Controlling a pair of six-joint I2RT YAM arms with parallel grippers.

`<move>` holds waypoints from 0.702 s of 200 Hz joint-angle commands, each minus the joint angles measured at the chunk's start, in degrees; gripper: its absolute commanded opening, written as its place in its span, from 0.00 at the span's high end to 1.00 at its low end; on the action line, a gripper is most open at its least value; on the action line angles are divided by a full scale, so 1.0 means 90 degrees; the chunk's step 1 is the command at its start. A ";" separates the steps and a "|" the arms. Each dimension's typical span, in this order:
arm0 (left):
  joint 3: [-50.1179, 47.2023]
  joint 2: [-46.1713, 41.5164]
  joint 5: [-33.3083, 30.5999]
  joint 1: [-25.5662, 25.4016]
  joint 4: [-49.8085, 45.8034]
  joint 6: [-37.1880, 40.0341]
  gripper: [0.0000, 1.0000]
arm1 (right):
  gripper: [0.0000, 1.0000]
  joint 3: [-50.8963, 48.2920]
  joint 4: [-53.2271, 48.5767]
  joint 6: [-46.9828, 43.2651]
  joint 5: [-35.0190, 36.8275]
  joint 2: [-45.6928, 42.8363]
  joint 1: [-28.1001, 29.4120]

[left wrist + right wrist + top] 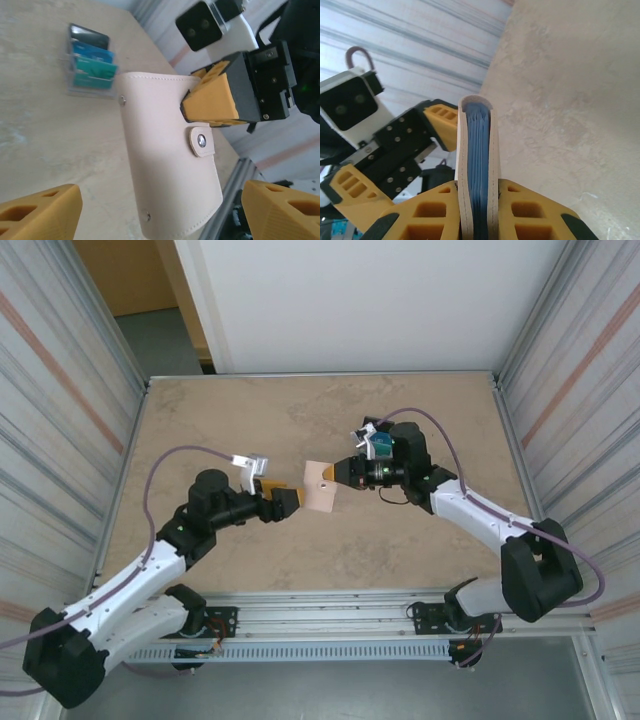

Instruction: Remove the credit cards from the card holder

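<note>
Beige card holder (320, 498) is suspended above the table (250, 420), between the two arms and clear of the surface. The right gripper (342, 472) is clamped on one edge of it. The right wrist view shows both covers pressed together between the yellow fingers, with light blue inner layers visible edge-on. Gripping at the edge leaves most of the front cover exposed for the other arm.

The left gripper (290, 502) faces the card holder with its jaws spread wide and holds nothing. In the left wrist view its two fingers sit to either side of the card holder's lower part. Contact with the cover cannot be confirmed.

The snap tab (201, 141) lies flat on the front cover, just below the right gripper's fingers, and appears fastened. The card holder is folded shut. Whether credit cards sit among the blue layers cannot be determined.

Assessment: the task is at an early stage, because the card holder must be opened before any card can be drawn out. The raised, one-edge hold probably serves to present the edge opposite the tab to the open left gripper. Risk: pulling on that edge may twist the card holder within the narrow edge grip.

A clear box (90, 62) with blue-green contents rests on the table beyond the card holder.
</note>
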 commanded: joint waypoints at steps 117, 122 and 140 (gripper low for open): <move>-0.0257 0.0609 0.1730 0.0046 0.1597 -0.0502 0.45 | 0.96 0.0477 0.0426 -0.0037 -0.0605 -0.0383 0.0201; -0.0273 0.0598 0.1736 0.0049 0.1596 -0.0507 0.45 | 0.96 0.0473 0.0445 -0.0023 -0.0602 -0.0378 0.0201; -0.0336 0.0549 0.1759 0.0050 0.1603 -0.0498 0.46 | 0.97 0.0479 0.0486 -0.0014 -0.0591 -0.0370 0.0209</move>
